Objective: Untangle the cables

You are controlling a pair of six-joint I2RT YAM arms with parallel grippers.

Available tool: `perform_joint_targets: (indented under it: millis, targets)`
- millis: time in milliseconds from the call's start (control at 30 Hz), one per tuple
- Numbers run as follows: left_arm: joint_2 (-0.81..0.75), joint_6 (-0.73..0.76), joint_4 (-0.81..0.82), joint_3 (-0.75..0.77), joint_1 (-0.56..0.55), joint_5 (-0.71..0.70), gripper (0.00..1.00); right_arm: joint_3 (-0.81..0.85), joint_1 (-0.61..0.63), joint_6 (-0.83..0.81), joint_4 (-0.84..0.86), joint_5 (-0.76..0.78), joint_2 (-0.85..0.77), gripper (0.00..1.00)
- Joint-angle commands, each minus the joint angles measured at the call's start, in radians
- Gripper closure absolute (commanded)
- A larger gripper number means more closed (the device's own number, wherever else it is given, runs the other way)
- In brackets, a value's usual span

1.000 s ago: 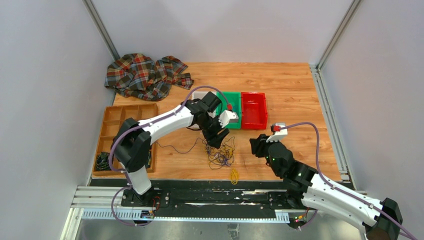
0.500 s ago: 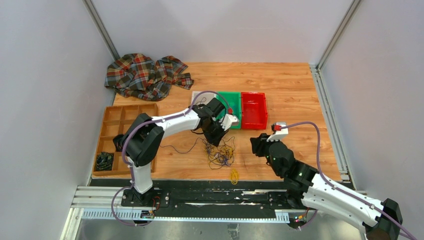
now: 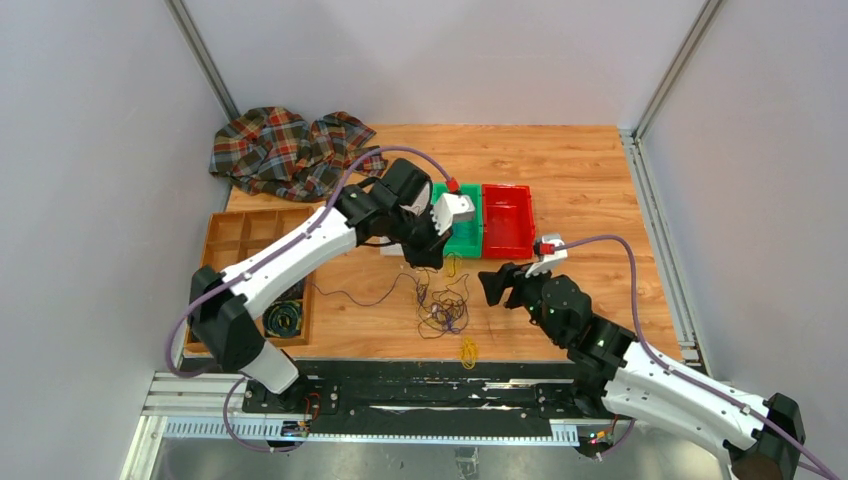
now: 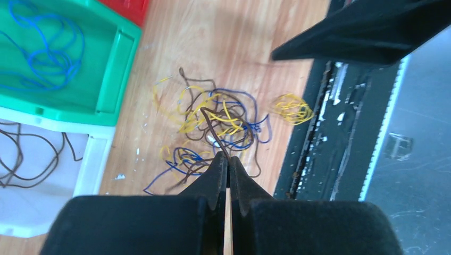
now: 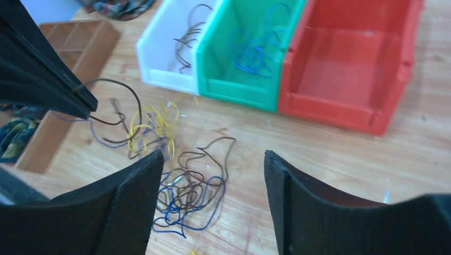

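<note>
The cables (image 3: 443, 305) lie as a tangle of thin brown, blue and yellow wires on the wooden table, also seen in the left wrist view (image 4: 218, 122) and the right wrist view (image 5: 187, 191). My left gripper (image 3: 430, 255) hangs above the tangle's far side. Its jaws (image 4: 228, 159) are shut on one brown cable (image 4: 220, 146), which runs down into the heap. My right gripper (image 3: 495, 285) is just right of the tangle, well above the table. It stands open (image 5: 213, 154) with nothing between its fingers.
White (image 5: 170, 48), green (image 3: 465, 235) and red (image 3: 508, 220) bins stand in a row behind the tangle; the white holds brown wires, the green blue ones. A small yellow bundle (image 3: 468, 350) lies near the front edge. Wooden organiser tray (image 3: 250, 230) at left, plaid cloth (image 3: 290, 150) behind it.
My left gripper has closed on a brown cable and risen almost straight up, its elbow swinging out. My right gripper has opened wider and risen a little.
</note>
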Motion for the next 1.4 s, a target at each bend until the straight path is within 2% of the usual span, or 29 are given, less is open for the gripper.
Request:
perform_joint_targets:
  millis: [0,233,467,767,1000,1167,1367]
  targets:
    - [-0.077,0.004,-0.124,0.069,-0.005,0.109,0.99,0.083,-0.009,-0.119,0.122,-0.192,0.035,0.28]
    - [-0.135,-0.003,-0.155,0.135,-0.005,0.125,0.99,0.204,-0.008,-0.163,0.149,-0.397,0.108,0.26]
    - [-0.161,0.010,-0.165,0.118,-0.005,0.136,0.99,0.256,-0.006,-0.175,0.157,-0.457,0.163,0.26]
    - [-0.192,0.080,-0.228,0.142,-0.005,0.216,0.99,0.296,-0.006,-0.160,0.188,-0.374,0.274,0.46]
    - [-0.202,0.105,-0.245,0.172,-0.005,0.225,0.99,0.256,-0.006,-0.098,0.243,-0.413,0.326,0.65]
    - [-0.184,0.099,-0.245,0.217,-0.005,0.221,0.99,0.213,0.010,-0.040,0.291,-0.434,0.360,0.69]
    - [-0.175,0.084,-0.245,0.300,-0.005,0.209,0.99,0.169,0.017,-0.007,0.274,-0.367,0.366,0.75]
